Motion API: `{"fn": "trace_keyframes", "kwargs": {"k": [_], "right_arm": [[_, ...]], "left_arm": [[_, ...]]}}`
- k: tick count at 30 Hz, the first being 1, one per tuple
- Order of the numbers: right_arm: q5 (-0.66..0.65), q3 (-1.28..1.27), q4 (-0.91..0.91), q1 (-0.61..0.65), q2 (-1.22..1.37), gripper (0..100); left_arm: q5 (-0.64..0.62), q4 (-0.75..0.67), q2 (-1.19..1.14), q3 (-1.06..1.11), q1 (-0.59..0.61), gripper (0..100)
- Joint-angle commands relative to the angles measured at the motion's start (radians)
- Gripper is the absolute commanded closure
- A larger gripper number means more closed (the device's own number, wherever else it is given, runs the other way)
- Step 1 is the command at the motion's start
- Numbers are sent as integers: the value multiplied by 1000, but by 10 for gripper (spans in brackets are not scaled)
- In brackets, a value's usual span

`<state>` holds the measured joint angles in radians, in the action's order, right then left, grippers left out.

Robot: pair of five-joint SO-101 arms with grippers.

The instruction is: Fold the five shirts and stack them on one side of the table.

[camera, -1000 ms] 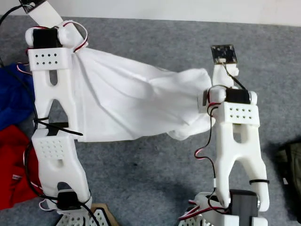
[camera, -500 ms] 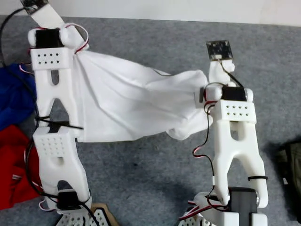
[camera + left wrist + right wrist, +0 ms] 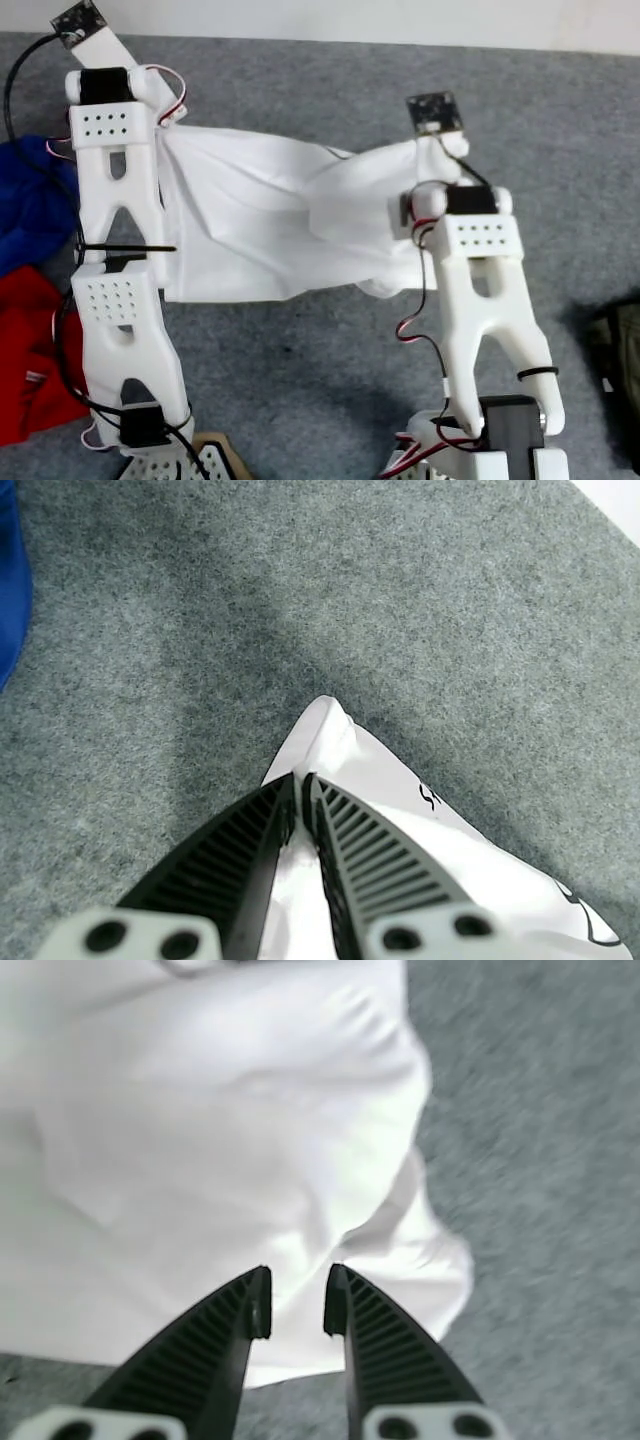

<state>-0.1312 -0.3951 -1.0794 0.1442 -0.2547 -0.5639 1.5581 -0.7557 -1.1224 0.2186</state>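
Blue shirt (image 3: 25, 205), red shirt (image 3: 25, 360) beside white shirt (image 3: 260, 230); dark garment (image 3: 622, 345) apart.

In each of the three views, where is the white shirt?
High view: white shirt stretched between the two arms.
Left wrist view: its corner pinched in the left gripper.
Right wrist view: it spreads under and beyond the right gripper.
Shared landmark: the grey table cover around it.

Possibly olive cloth (image 3: 622, 345), grey table (image 3: 300, 380), white shirt (image 3: 250, 225), blue shirt (image 3: 25, 215), red shirt (image 3: 25, 350)
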Motion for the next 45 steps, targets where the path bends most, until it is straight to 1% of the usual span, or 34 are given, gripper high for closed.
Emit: {"fn": "trace_keyframes", "kwargs": {"k": [1, 5, 10, 13, 19, 23, 27, 30, 35, 40, 45], "right_arm": [[31, -38, -10, 45, -18, 893], [31, -96, 35, 58, -19, 891], [23, -108, 81, 51, -8, 889], [-20, -108, 108, 39, -8, 887], [-32, -104, 140, -13, -7, 801], [-32, -101, 142, -31, -5, 800], [-26, -110, 191, -28, 4, 800], [-25, -99, 196, -25, 70, 800], [5, -97, 266, -28, 171, 800], [8, -96, 328, -30, 177, 800], [9, -30, 328, -28, 185, 800]], "left_arm": [[-11, -5, 15, -41, 10, 994], [-11, -5, 13, -41, 7, 994], [-11, -5, 13, -41, 5, 994], [-11, -5, 12, -41, 5, 994], [-11, -5, 12, -41, 5, 994], [-11, -5, 12, -41, 5, 994], [-11, -5, 12, -41, 4, 994], [-11, -5, 12, -41, 4, 994], [-11, -5, 12, -41, 4, 994], [-11, -28, 10, -33, 4, 994], [-11, -26, 10, -31, 4, 994]]}}
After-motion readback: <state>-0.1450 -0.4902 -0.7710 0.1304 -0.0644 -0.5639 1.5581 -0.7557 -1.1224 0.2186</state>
